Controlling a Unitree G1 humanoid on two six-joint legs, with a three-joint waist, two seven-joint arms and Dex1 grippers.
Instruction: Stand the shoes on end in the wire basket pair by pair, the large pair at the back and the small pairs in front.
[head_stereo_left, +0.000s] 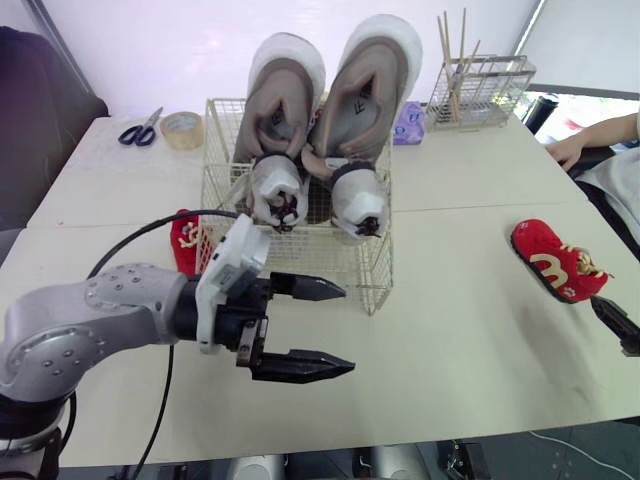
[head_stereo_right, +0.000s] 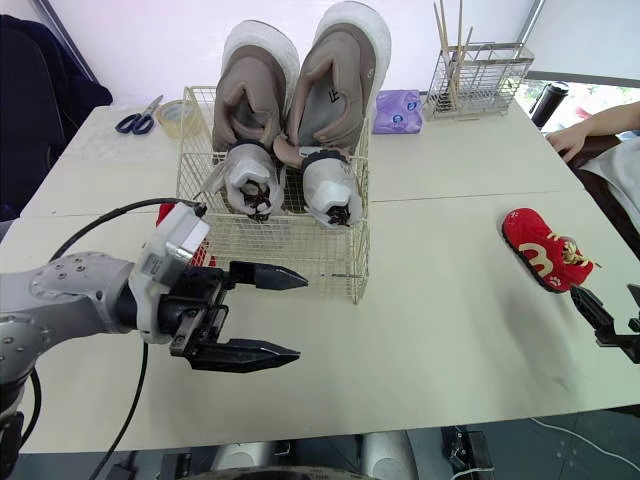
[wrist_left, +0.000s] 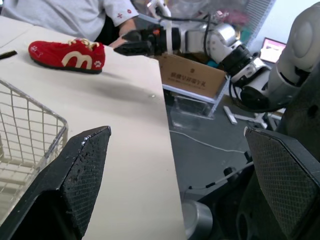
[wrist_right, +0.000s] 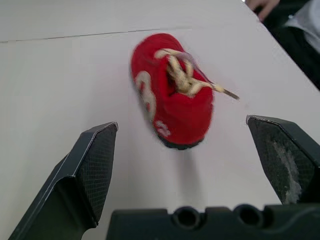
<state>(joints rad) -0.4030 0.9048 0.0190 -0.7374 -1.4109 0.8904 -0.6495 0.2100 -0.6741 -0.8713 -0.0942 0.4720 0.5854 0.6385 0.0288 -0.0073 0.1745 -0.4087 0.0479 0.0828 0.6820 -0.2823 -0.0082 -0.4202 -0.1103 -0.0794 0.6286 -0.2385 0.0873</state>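
We see the wire basket (head_stereo_left: 330, 255) standing mid-worktop (head_stereo_left: 470, 340). The large tan pair (head_stereo_left: 370, 90) stands on end along its far side, heels up and well above the rim. The small white pair (head_stereo_left: 275, 190) sits upright just in front of them, side by side, inside the basket. The near part of the basket holds no shoes.

One red shoe (head_stereo_left: 555, 262) lies on the worktop well to the right of the basket, sole down, with a pale letter on its side and cream laces. A second red shoe (head_stereo_left: 184, 240) sits just beside the basket's left wall, partly hidden behind our left arm; we cannot tell whether it touches the wire.

Our left claw (head_stereo_left: 348, 330) hovers near the basket's front wall, fingers spread wide and holding nothing. Our right claw (wrist_right: 181, 122) is at the right edge of the worktop, on the near side of the right-hand red shoe, also wide and empty.

At the far side lie scissors (head_stereo_left: 140, 130), a roll of tape (head_stereo_left: 182, 130), a purple packet (head_stereo_left: 408, 125) and a wire rack of sticks (head_stereo_left: 480, 90). A person's hand (head_stereo_left: 568, 150) rests at the far right.
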